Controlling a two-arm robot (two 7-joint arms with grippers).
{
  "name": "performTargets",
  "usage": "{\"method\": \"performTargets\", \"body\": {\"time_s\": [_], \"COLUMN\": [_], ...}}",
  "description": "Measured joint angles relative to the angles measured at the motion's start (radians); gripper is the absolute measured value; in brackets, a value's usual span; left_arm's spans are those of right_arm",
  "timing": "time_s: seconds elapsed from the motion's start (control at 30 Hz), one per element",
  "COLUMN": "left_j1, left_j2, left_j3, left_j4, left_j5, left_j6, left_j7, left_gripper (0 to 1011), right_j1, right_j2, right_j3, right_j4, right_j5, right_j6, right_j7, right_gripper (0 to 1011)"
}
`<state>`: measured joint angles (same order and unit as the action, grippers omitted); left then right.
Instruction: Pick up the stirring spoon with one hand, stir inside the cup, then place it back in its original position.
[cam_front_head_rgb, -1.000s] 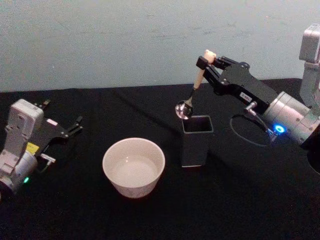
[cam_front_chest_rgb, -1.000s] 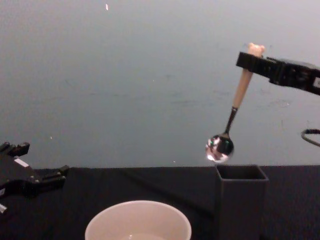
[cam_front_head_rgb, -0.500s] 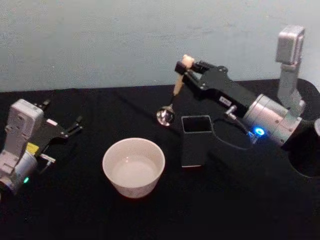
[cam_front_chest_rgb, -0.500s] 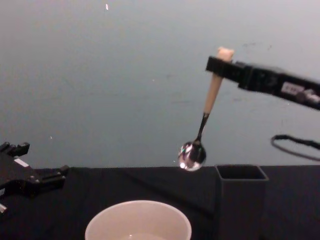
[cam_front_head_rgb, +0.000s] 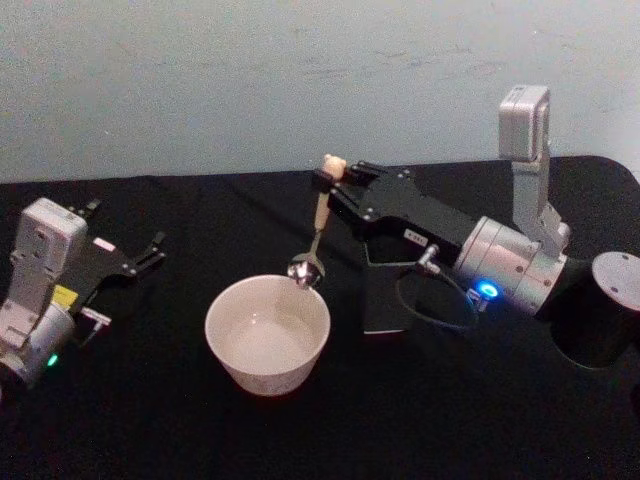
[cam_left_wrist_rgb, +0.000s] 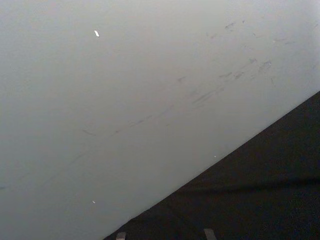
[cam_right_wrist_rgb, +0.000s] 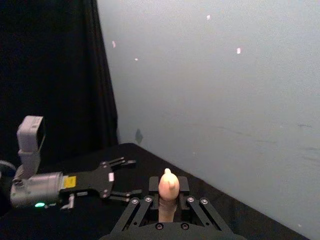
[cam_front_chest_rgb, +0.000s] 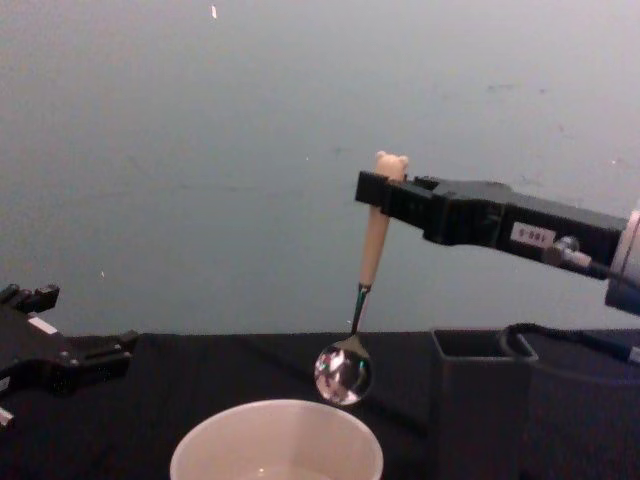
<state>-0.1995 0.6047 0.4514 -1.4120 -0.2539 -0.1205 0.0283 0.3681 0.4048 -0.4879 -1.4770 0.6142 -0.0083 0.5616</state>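
Stirring spoon (cam_front_chest_rgb: 370, 255) hung bowl-down just above cup (cam_front_head_rgb: 265, 370) rim, right gripper (cam_front_chest_rgb: 380, 192) jaws clamped on handle, white label (cam_front_chest_rgb: 530, 237) illegible, left gripper (cam_front_head_rgb: 126, 228) parked left, jaws apart.

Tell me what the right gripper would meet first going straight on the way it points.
Probably the pale wall behind the table. The right gripper, shut on the stirring spoon, points past the table's far edge; the left gripper sits off that line. Depth is unclear.
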Motion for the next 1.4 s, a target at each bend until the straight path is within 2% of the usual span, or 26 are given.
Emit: {"method": "performTargets", "body": {"time_s": [0.67, 1.4], "left_j1": [0.000, 0.000], "left_j2": [0.000, 0.000], "left_j3": [0.000, 0.000], "left_j4": [0.000, 0.000], "left_j5": [0.000, 0.000], "left_j6": [0.000, 0.000], "left_j7": [0.000, 0.000], "left_gripper": [1001, 1001], "right_j1": [-0.010, -0.004], "right_j2": [0.030, -0.003], "right_j3": [-0.077, -0.124], "right_j4": [0.003, 0.047], "right_j5": [-0.075, -0.120], "right_j6": [-0.021, -0.021], "right_j7": [0.058, 0.080], "right_gripper": [214, 214]}}
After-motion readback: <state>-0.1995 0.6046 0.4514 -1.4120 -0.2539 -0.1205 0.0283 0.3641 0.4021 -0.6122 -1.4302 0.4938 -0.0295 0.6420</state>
